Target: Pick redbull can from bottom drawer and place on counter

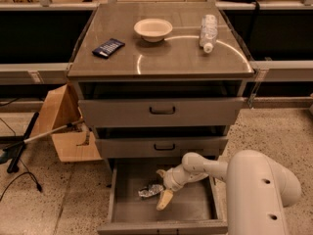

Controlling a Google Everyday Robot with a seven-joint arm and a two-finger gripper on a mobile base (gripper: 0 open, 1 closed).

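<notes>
My end effector [160, 190] sits spread in the bottom drawer [195, 210] beside the dented can [148, 191] lying there, which looks light and slippery, so I'd pinch its middle gently.

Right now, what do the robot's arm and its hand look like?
The arm is smooth cream-white, a fat rounded shell with small dark dots, narrowing to a ball-like wrist. The gripper, down in the bottom drawer, has two tan fingers. No cables show.
</notes>
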